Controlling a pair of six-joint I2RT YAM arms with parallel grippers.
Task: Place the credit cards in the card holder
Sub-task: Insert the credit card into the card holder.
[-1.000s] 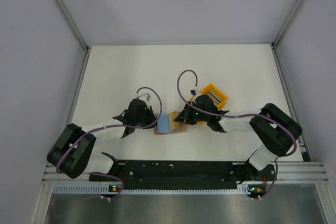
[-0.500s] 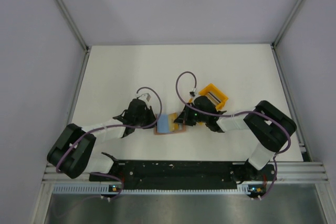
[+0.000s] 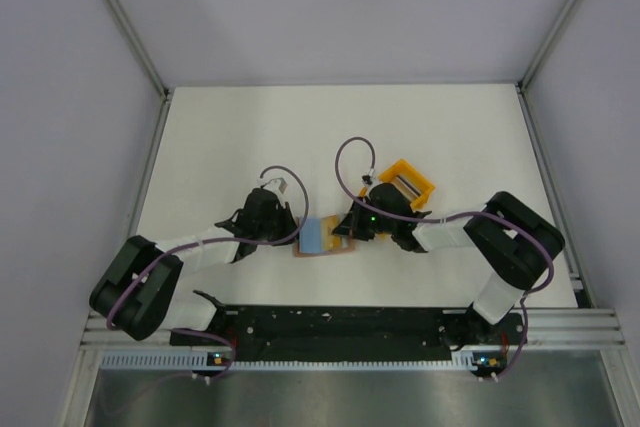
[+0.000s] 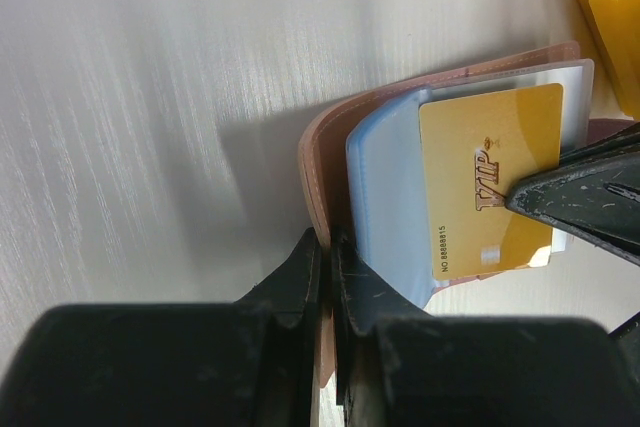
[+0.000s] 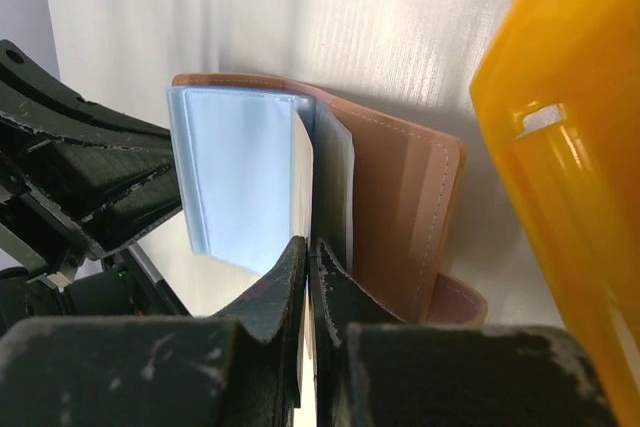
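Note:
The tan-brown card holder lies open on the table between my two grippers. Its cover stands up, and light blue plastic sleeves fan out of it. My left gripper is shut on the cover's edge. My right gripper is shut on a gold VIP credit card, seen edge-on in the right wrist view. The card lies against the light blue sleeve. The right fingers cover the card's right end. In the top view the left gripper and right gripper face each other across the holder.
A bright yellow plastic tray with dark-edged cards in it stands just behind the right wrist and close to the holder. Grey walls enclose the white table on three sides. The arm bases sit along the near edge.
The right arm's elbow has shifted slightly left and the gold card has edged toward the sleeves. The left gripper has held still on the cover.

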